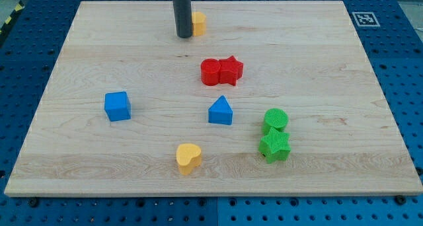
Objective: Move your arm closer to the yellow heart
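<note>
My tip [184,36] — the lower end of a straight dark rod — stands on the pale wooden table [99,166] near the view's top, a little left of centre. There are no jaws on this arm, so nothing is clenched or released; the rod only touches the surface. Just beside my tip, on the view's right, sits a small yellow plastic hexagonal block [198,22], partly hidden behind the rod, so I cannot tell whether the two touch.

The yellow plastic heart [188,158] lies near the view's bottom, slightly left of centre, well apart from my tip — almost the whole depth of the table lies between them.

Between the two, right of centre, a red plastic cylinder [211,72] and a red plastic star [231,69] stand pressed together side by side. Below them is a blue plastic block with a peaked top [221,112], up and to the right of the yellow heart. A blue plastic cube [117,106] sits alone toward the view's left. At the lower right a green plastic cylinder [275,119] touches a green plastic star [275,145] directly below it.

The table rests on a blue perforated base [26,61], and a black-and-white marker tag [364,18] sits by the table's upper right corner.
</note>
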`<state>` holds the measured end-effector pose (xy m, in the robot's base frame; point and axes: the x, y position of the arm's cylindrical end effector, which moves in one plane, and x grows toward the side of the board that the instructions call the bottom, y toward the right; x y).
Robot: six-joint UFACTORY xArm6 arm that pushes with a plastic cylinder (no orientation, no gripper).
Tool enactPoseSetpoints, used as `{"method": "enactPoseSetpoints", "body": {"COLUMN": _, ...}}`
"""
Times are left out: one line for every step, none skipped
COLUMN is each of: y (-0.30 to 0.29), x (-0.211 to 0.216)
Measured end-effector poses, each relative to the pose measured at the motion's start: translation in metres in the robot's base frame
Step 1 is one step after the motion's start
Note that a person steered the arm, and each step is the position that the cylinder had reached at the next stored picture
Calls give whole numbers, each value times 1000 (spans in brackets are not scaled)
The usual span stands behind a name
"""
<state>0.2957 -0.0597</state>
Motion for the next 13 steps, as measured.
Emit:
{"method": "enactPoseSetpoints", "body": {"y": 0, "x": -3}}
{"method": "enactPoseSetpoints", "body": {"y": -7, "x": -3}}
{"method": "enactPoseSetpoints", "body": {"y": -36, "x": -4}}
{"method": "enactPoseSetpoints", "body": {"y": -36, "x": -4}}
{"method": "enactPoseSetpoints", "body": {"y": -37, "x": -6}}
{"method": "enactPoseSetpoints", "body": {"y": -37, "x": -18}}
{"method": "enactPoseSetpoints", "body": {"y": -37, "x": -19}}
{"method": "enactPoseSetpoints", "body": {"y": -40, "x": -19}}
{"method": "enactPoseSetpoints", "body": {"y": -54, "x": -38}}
{"method": "enactPoseSetpoints", "body": {"y": -51, "x": -38}}
{"method": "enactPoseSetpoints", "body": {"y": -38, "x": -36}}
{"method": "enactPoseSetpoints", "body": {"y": -20, "x": -31}}
{"method": "enactPoseSetpoints", "body": {"y": -19, "x": -27}}
